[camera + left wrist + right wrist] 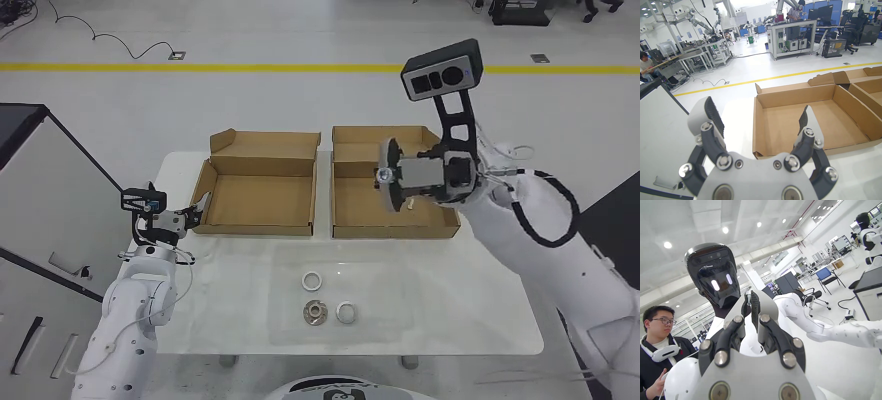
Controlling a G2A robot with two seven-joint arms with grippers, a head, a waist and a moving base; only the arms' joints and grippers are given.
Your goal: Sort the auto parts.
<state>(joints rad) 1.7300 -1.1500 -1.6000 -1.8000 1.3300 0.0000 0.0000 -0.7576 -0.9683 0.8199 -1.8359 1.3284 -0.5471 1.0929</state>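
Observation:
Three loose parts lie on the white table near its front: a white ring, a metal hub-like part and a second white ring. My right gripper is raised above the right cardboard box, tilted up toward my head, and shut on a small metal spring-like part. My left gripper stands open and holds nothing, just beside the near left corner of the left cardboard box.
Both boxes sit side by side at the back of the table with their lids folded back; the right box shows past the left one. A grey-and-black cabinet stands left of the table.

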